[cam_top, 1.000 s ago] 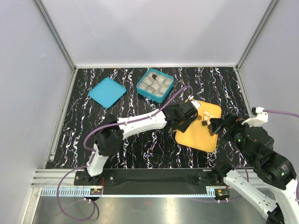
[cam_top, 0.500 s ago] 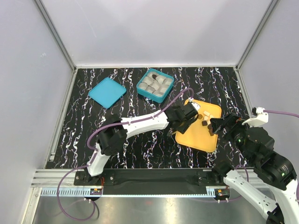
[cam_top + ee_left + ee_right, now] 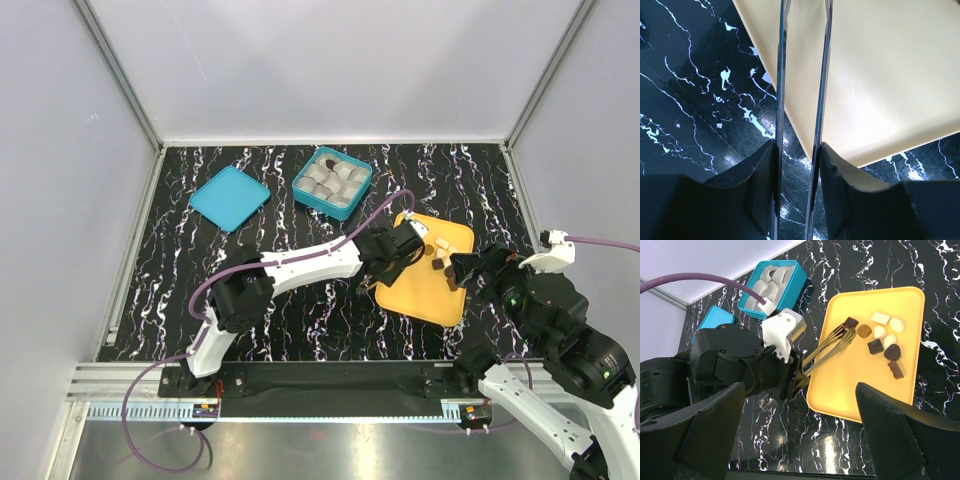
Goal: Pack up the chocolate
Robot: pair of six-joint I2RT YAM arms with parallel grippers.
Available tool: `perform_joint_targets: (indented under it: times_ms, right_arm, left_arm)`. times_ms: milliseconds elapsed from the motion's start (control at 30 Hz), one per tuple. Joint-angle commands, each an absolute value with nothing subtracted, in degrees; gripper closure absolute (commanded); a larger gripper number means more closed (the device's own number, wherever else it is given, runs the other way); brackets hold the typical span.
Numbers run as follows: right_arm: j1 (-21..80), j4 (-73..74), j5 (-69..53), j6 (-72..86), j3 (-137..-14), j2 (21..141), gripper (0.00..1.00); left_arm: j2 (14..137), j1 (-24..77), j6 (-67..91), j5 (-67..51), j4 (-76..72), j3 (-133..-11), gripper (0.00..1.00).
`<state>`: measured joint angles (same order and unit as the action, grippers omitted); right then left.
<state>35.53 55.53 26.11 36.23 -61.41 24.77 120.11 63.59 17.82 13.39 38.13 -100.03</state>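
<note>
Since the earlier frame, the left tool has lowered slightly.

Top view: the left tool sits at the left edge of the yellow tray, which lies centre right on the counter. The chocolate is grouped at the tray's upper right end. The right tool hovers at the tray's right edge. A teal box of grey paper cups and its lid lie at upper centre.

Left wrist view: the left tool's fingers clamp the tongs. The two metal blades run up the frame with a narrow gap between them, over the tray's edge.

Right wrist view: the right tool's fingers stand wide apart at the lower corners and hold nothing. The tong tips pinch one dark piece at frame centre. Whether it is lifted off the tray cannot be told. The other pieces, cream and dark, lie near it toward the tray's upper right corner.
</note>
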Motion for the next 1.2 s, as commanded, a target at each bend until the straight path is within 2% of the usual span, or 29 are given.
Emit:
perform_joint_targets:
  times_ms: [0,467,833,1000,1167]
  right_arm:
    - [35.9,54.6,28.1,35.9,-63.0,24.3,0.00]
    - [35.9,54.1,27.2,36.6,-62.8,24.2,0.00]
    - [35.9,53.4,27.0,36.6,-61.9,24.5,0.00]
    - [35.9,52.6,27.0,36.2,-61.5,25.1,0.00]
    - [35.8,52.7,27.1,35.9,-62.2,25.3,0.00]
  left_arm:
    - [117.0,63.5,18.3,14.2,39.0,-102.8,0.60]
    - [111.5,61.4,19.5,13.2,46.4,-108.4,0.60]
    - [109.2,49.8,15.0,11.3,47.9,-114.2,0.61]
    - [107.1,51.9,11.6,5.4,41.2,-110.1,0.58]
    - [110.6,56.3,11.4,6.7,42.4,-111.1,0.54]
